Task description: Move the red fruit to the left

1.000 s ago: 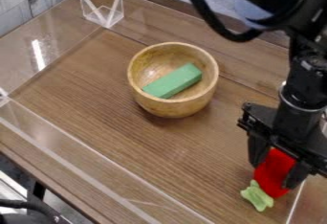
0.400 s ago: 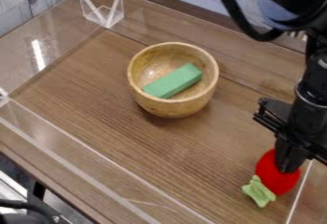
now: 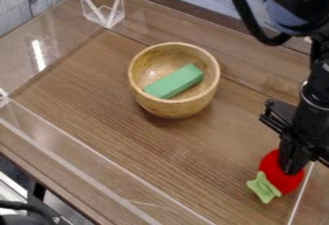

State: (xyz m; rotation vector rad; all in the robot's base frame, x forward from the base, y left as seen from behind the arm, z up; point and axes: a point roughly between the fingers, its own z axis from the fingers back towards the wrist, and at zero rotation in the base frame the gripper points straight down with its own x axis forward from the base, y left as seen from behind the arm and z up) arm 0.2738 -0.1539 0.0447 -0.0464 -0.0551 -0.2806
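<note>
The red fruit (image 3: 283, 174) lies on the wooden table near the front right corner, its light green leafy stem (image 3: 264, 187) pointing toward the front. My black gripper (image 3: 294, 160) stands straight down on top of the fruit, its fingers shut together and pressing on or into the upper part of the red body. Whether the fingers truly hold the fruit cannot be told; the fruit rests on the table. The arm rises out of the top right of the view.
A wooden bowl (image 3: 174, 96) with a green rectangular block (image 3: 172, 81) inside sits mid-table, left of the gripper. A clear plastic wall (image 3: 77, 123) rims the table along the left and front. A clear folded stand (image 3: 103, 10) is at the back left.
The gripper went from open around the fruit to shut, and shifted slightly right and up. The fruit's red body now shows more below the fingers.
</note>
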